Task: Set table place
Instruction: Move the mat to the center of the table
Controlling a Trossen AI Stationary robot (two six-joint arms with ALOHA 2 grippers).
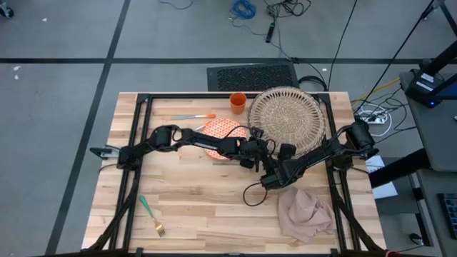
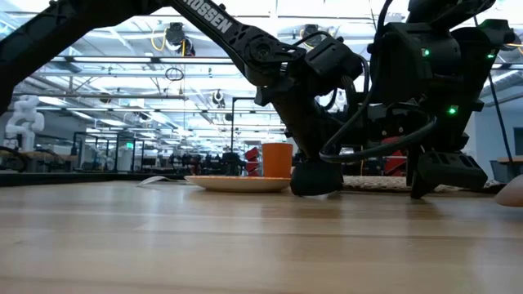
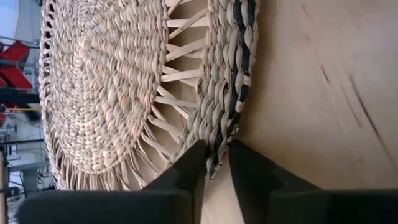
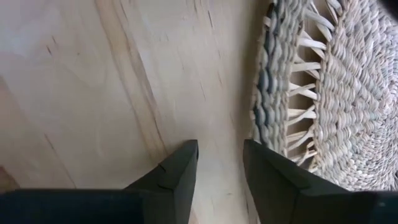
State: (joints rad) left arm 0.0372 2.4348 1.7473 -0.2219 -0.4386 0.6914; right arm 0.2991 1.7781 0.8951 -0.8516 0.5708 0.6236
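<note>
The round woven placemat [image 1: 285, 118] lies flat at the table's far right. My left gripper [image 3: 215, 163] reaches across from the left and is shut on the mat's near-left rim. My right gripper [image 4: 221, 152] stands open just off the same rim, with only bare wood between its fingers. The orange-patterned plate [image 1: 220, 130] lies on the table left of the mat, partly under my left arm. The orange cup [image 1: 238, 102] stands upright behind it. My left gripper pinches the placemat's outer braided rim [image 3: 219, 134] between its two fingers. They slant down at the rim from the table's left side. The mat lies flat on the wood.
An orange-handled utensil [image 1: 194, 116] lies left of the cup. The green-handled fork [image 1: 151, 215] lies at the near left. The beige napkin [image 1: 305, 212] is bunched at the near right. Bare wood [image 1: 207, 193] stretches across the near middle. A black cable loops below my right arm [image 1: 251, 193].
</note>
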